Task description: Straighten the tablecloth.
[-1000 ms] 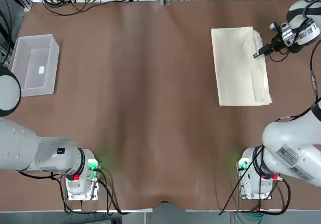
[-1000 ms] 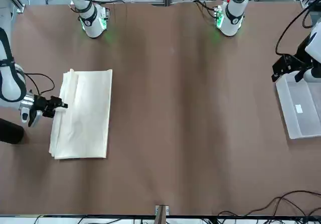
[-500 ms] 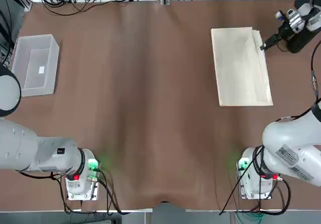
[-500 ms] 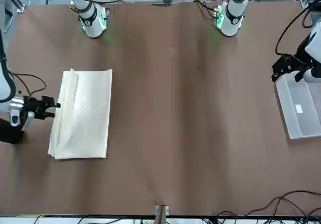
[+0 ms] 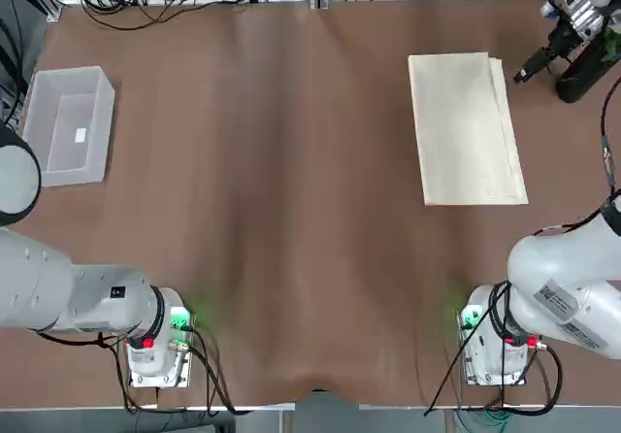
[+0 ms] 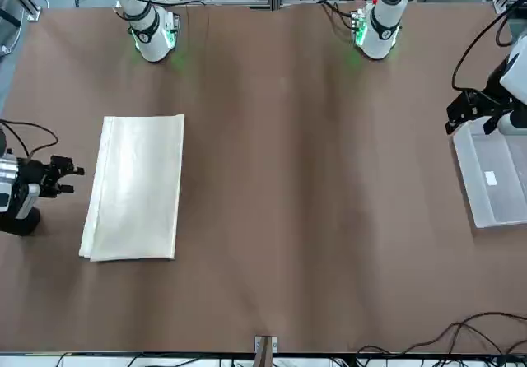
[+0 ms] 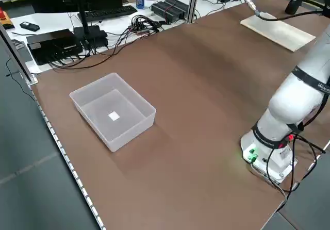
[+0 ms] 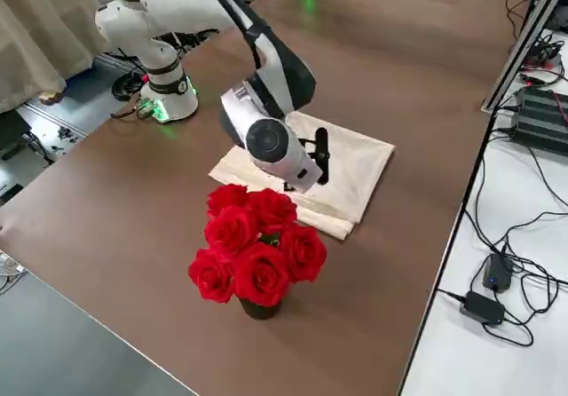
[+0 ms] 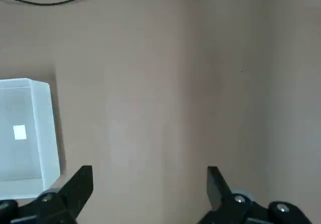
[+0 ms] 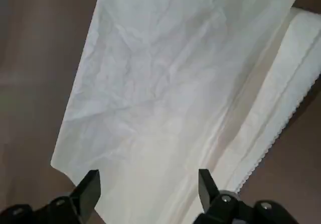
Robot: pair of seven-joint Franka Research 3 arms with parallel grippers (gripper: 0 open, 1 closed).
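The tablecloth [image 5: 466, 127] is a cream sheet folded into a rectangle, lying flat on the far right of the brown table, also in the front view [image 6: 136, 188] and the right side view [image 8: 351, 174]. My right gripper [image 5: 525, 71] hangs open and empty just off the cloth's far right corner, apart from it [image 6: 69, 178]. Its wrist view looks down on the creased tablecloth [image 10: 170, 83] between the open fingers of the right gripper [image 10: 149, 183]. My left gripper [image 9: 149, 181] is open and empty, parked high at the table's left side [image 6: 458, 118].
A clear plastic bin [image 5: 68, 122] stands at the far left, under the left arm [image 6: 494, 174]. A bunch of red roses [image 8: 253, 245] stands beside the tablecloth near the table's right edge. Cables run along the back edge. Both arm bases sit at the near edge.
My right gripper has drawn back off the tablecloth's right edge, outward and toward the far corner. The cloth's right edge now lies straighter. The left arm has not moved.
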